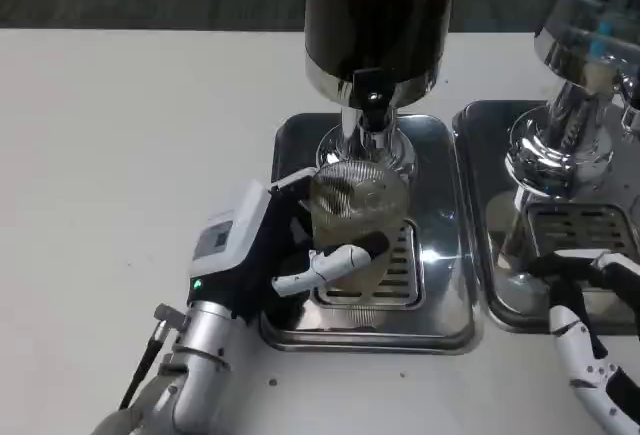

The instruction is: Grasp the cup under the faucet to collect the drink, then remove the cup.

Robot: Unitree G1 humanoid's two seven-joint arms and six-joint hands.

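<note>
Clear ribbed glass — the cup (358, 217) stands on the steel drip tray (445, 295) directly beneath the black faucet (371, 88) of a dark drink dispenser (380, 15). The robot's left hand (275, 255) grips the cup, its fingers (335, 263) wrapped across the front. The right hand (590, 300) rests at a second tray (478, 155) beside a chrome dispenser (570, 115) — its fingers curled, with nothing visibly held.

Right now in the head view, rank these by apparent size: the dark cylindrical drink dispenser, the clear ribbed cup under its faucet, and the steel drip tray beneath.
1. Steel drip tray, about level with
2. Dark cylindrical drink dispenser, cropped at the top, so the order is unsure.
3. Clear ribbed cup, held by the left hand.
</note>
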